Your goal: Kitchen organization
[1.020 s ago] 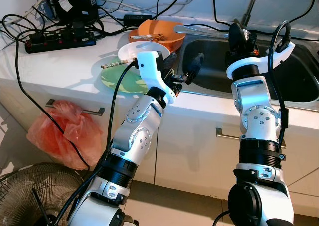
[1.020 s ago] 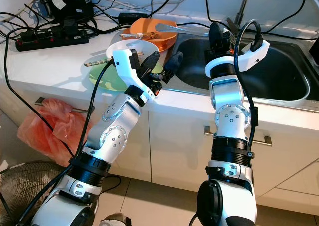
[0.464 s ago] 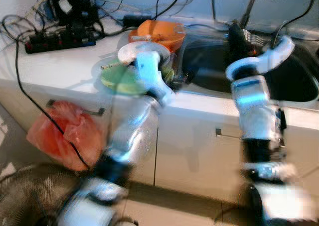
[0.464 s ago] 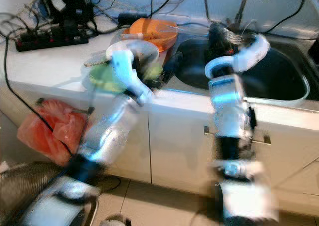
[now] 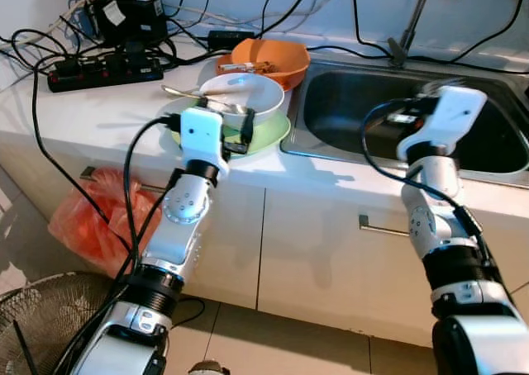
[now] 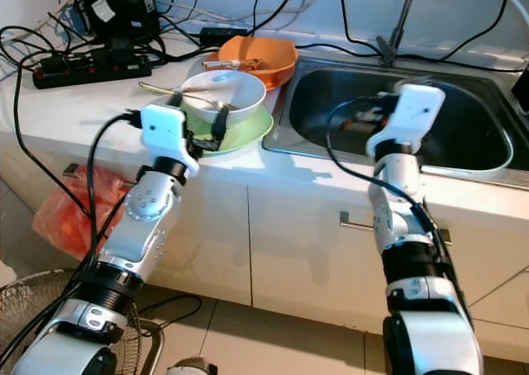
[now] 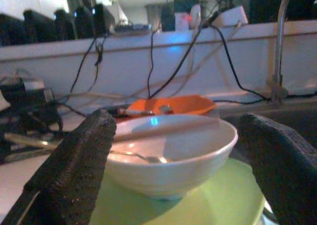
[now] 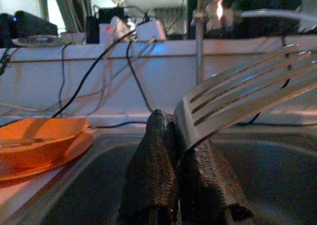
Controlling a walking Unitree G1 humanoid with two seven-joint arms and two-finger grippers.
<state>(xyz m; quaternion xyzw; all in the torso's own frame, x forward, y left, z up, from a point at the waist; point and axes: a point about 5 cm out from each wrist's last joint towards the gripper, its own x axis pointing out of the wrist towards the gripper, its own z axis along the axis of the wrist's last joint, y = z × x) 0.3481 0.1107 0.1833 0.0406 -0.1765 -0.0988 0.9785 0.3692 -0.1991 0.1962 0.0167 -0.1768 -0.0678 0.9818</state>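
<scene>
Two pincers are busy. Our right pincer (image 8: 181,185) is squeezed tight on a metal fork (image 8: 247,93) over the sink (image 5: 496,170). Our left pincer (image 7: 178,160) is wide open in front of the white bowl (image 5: 241,92) on the green plate (image 5: 277,132) on the worktop (image 5: 99,111). Next, we think, it should close on the bowl's rim gently.

a home kitchen: a white countertop (image 5: 99,115) over white cabinet doors with bar handles (image 5: 384,227), a stainless steel sink (image 5: 496,148) at 2 o'clock with its faucet (image 5: 411,24) behind, and an orange bowl (image 5: 277,57), white bowl (image 5: 248,94) and green plate (image 5: 277,131) at 12 o'clock.
</scene>
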